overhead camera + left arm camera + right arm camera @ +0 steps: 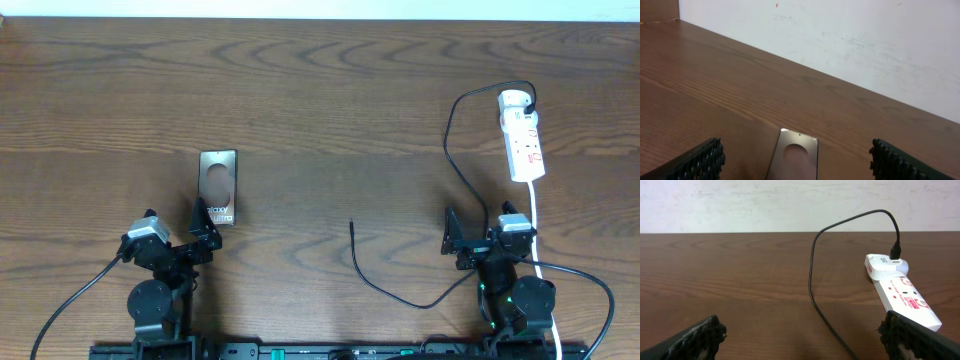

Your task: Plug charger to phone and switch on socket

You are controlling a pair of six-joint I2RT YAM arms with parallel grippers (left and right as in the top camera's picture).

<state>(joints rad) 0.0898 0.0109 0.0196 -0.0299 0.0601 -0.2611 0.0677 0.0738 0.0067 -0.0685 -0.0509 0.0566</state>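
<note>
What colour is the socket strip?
The socket is white with small red marks, clearest in the right wrist view.

This looks like a robotics lab bench, not a home or an office. A left robot arm (152,290) and a right robot arm (515,290), both black, are mounted on a black rail (330,351) along the near edge of a dark wood-grain table (330,90). Thick black cables trail from their wrists. Behind the table is a plain, scuffed white wall (840,35). On the tabletop are a phone (217,187), a white power strip (523,140) and a thin black charger cable (810,275).
</note>
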